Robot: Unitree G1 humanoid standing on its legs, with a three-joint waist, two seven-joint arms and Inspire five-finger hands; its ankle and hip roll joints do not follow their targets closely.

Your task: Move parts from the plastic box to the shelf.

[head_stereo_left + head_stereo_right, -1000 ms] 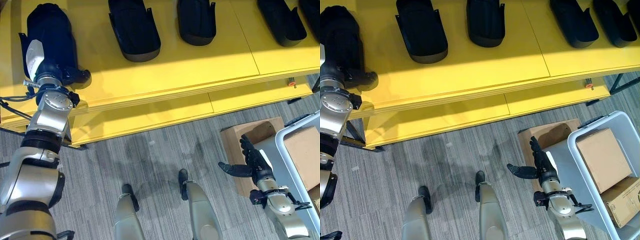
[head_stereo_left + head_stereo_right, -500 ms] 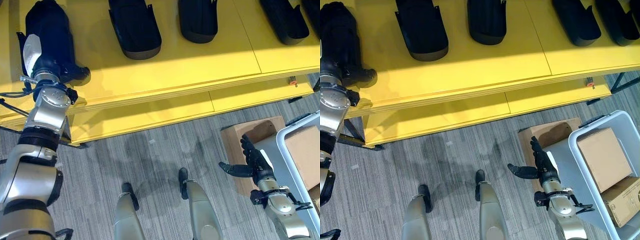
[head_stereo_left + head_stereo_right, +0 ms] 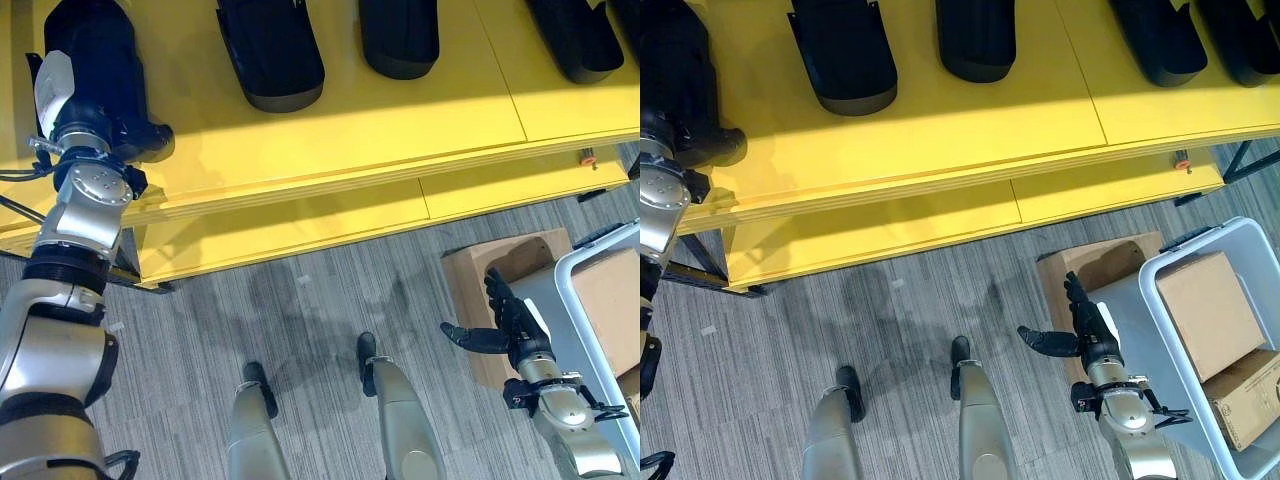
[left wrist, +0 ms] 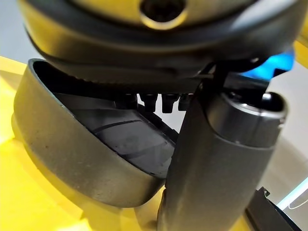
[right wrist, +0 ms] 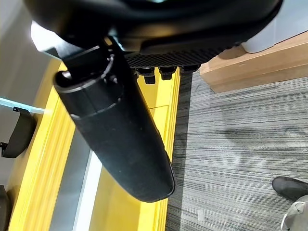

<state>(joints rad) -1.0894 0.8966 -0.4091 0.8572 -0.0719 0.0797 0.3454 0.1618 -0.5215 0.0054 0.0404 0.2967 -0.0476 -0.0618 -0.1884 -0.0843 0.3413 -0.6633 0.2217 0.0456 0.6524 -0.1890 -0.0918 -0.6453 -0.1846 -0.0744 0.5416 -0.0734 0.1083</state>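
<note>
Both eye views look steeply down from the head and share the yellow shelf [image 3: 330, 140] up top, grey floor [image 3: 890, 330] below and the plastic box [image 3: 1160, 300] at lower right. The left wrist view sits very close, staring along its hand into a black part [image 4: 96, 159]. The right wrist view looks along its thumb [image 5: 115, 130] at shelf edge and floor.

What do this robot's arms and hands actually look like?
Both arms are silver-grey, built of rounded metallic segments with dark bands at the joints. Each ends in a dark robot hand with fingers and a thumb: the left robot hand has a white cover patch, and the right robot hand shows a pale patch too.
</note>
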